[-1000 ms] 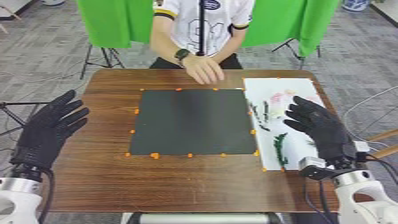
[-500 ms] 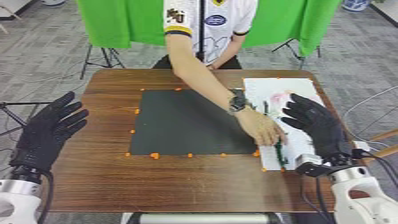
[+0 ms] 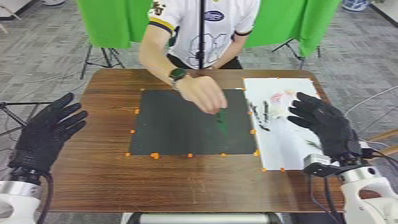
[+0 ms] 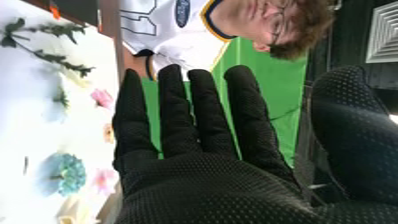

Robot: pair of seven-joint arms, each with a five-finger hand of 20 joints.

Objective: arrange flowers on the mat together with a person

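Moved by the person's hand (image 3: 203,95) from the white sheet (image 3: 280,147) to over the dark mat (image 3: 173,122), the green sprig (image 3: 222,122) runs lengthwise toward my side, left of my wide-open right robot hand (image 3: 327,131), nearer than my left robot hand (image 3: 41,134).

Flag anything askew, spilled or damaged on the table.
Nothing stands out. The black mat lies flat, the flowers rest on the white sheet, and a person's hand holds a green sprig over the mat.
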